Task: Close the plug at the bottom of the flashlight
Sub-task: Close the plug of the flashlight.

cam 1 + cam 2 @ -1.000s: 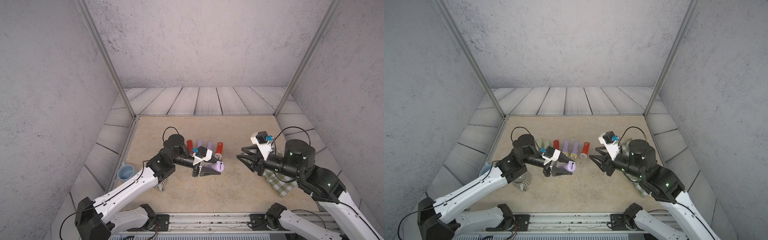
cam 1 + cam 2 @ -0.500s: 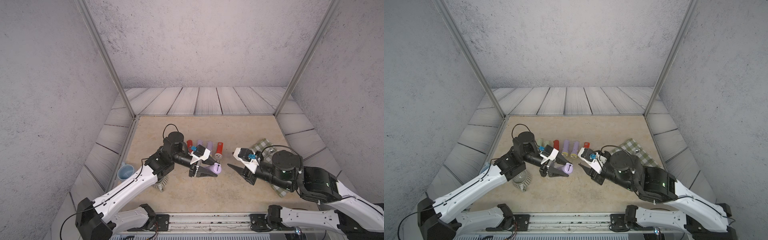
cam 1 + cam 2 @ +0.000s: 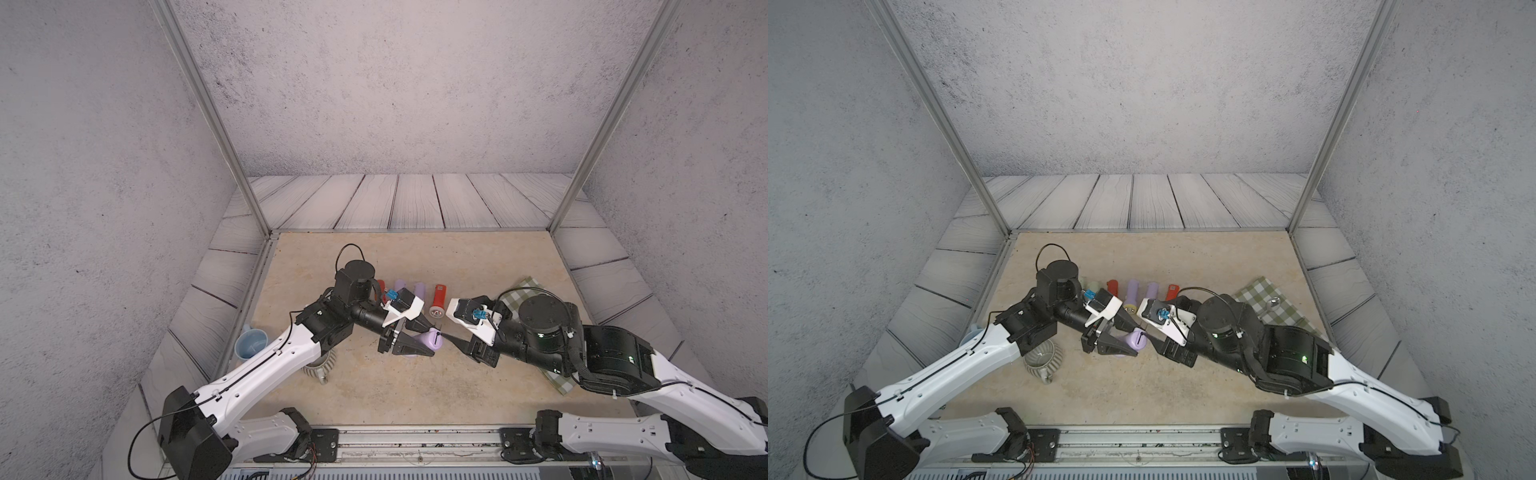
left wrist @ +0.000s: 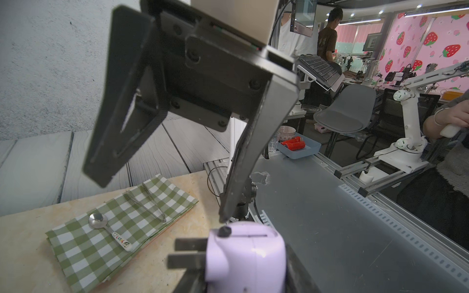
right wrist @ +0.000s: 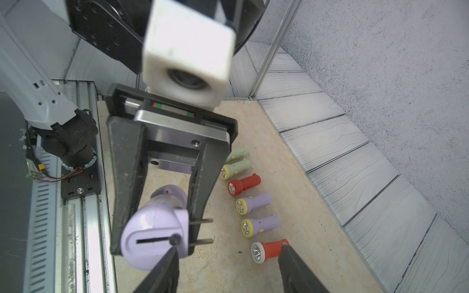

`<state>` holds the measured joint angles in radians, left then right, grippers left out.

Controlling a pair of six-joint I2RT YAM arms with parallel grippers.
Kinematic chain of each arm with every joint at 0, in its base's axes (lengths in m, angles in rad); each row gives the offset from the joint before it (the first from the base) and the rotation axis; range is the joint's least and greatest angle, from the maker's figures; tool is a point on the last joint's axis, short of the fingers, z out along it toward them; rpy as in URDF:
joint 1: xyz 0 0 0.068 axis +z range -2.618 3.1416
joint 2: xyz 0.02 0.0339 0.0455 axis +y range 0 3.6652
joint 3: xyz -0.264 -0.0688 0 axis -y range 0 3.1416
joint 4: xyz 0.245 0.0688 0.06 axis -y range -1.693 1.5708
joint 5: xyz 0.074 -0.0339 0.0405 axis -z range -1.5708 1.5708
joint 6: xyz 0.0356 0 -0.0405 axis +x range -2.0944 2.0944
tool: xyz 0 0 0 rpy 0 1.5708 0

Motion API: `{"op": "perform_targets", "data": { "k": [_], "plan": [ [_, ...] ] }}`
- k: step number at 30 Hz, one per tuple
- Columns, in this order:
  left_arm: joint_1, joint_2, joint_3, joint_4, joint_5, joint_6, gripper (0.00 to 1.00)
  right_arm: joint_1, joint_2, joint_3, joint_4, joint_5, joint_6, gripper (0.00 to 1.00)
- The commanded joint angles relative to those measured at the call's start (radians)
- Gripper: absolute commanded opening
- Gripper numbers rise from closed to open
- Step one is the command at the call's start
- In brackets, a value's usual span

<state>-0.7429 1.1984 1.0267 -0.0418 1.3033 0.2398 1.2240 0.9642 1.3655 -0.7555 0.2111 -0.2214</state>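
Landmark: row of flashlights (image 5: 253, 203), lying on the table.
Lilac flashlight (image 5: 152, 228): lifted on the robot's side of the row.
Plug (image 5: 203, 221): two prongs standing out sideways from the base, not folded in.
Left gripper (image 3: 428, 340): jaws clamped on the lilac flashlight.
Right gripper (image 5: 228, 247): jaws apart, empty; one fingertip at the base's black knob (image 5: 175, 239).

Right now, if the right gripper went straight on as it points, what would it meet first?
The bottom end of the purple flashlight, held in the left gripper; one fingertip of the right gripper seems to touch its black knob.
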Motion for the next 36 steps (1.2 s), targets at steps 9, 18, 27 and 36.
{"op": "perform_targets", "data": {
  "k": [9, 18, 27, 36],
  "plan": [
    [0.016, 0.015, 0.038, 0.011, 0.018, -0.007, 0.00, 0.009, 0.011, 0.037, -0.027, -0.143, 0.035, 0.55],
    [0.017, 0.032, 0.036, 0.022, 0.014, -0.021, 0.00, 0.017, 0.012, -0.027, -0.009, -0.145, 0.097, 0.48],
    [0.017, 0.050, 0.042, 0.033, 0.004, -0.044, 0.00, 0.029, -0.003, -0.027, -0.005, -0.108, 0.091, 0.40],
    [0.019, 0.032, 0.038, 0.003, -0.008, -0.006, 0.00, 0.032, -0.006, -0.073, 0.018, -0.111, 0.090, 0.44]
  ]
}}
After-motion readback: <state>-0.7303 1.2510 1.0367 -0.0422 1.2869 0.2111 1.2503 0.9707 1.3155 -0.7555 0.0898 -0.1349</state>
